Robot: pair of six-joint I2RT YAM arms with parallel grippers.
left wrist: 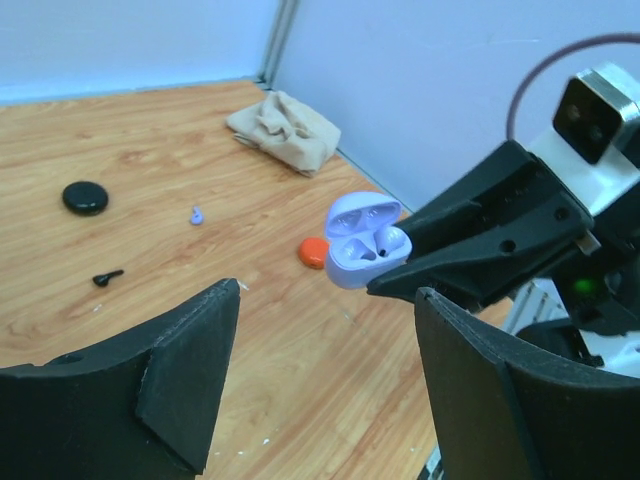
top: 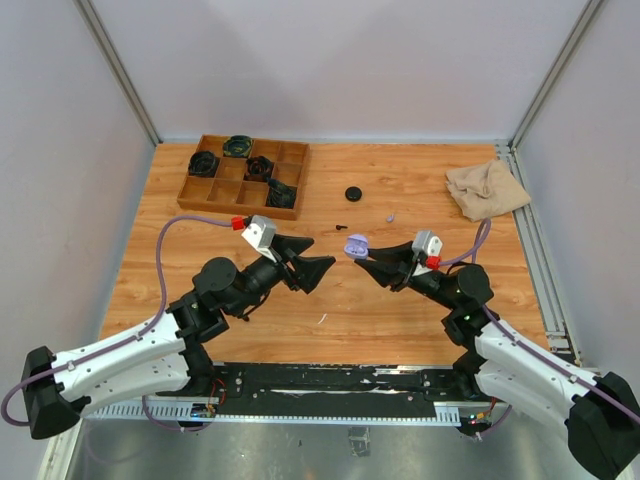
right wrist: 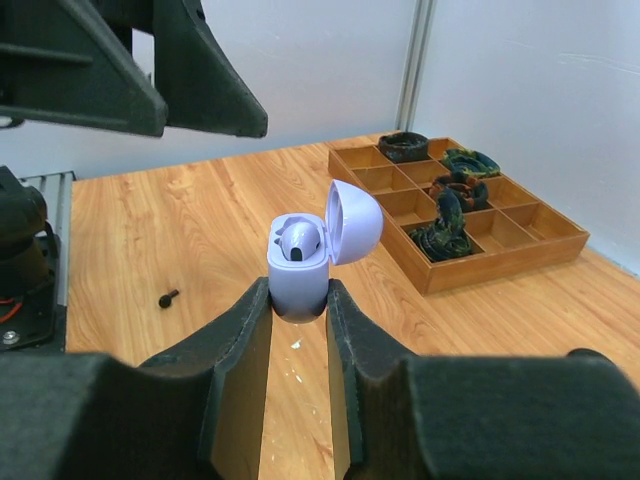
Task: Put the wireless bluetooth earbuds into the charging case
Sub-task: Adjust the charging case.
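Observation:
My right gripper (right wrist: 298,302) is shut on an open lavender charging case (right wrist: 298,278) and holds it above the table. One lavender earbud (right wrist: 303,241) sits in the case, also seen from the left wrist as the seated earbud (left wrist: 389,240). My left gripper (top: 312,262) stands open and empty just left of the case (top: 356,245), its fingers (left wrist: 190,350) apart from it. On the table lie a loose lavender earbud (top: 389,216), a black earbud (top: 342,226) and a round black case (top: 353,193). An orange-red piece (left wrist: 314,252) shows behind the lavender case.
A wooden compartment tray (top: 290,160) with dark coiled items stands at the back left. A crumpled beige cloth (top: 487,188) lies at the back right. Pale walls close the table on three sides.

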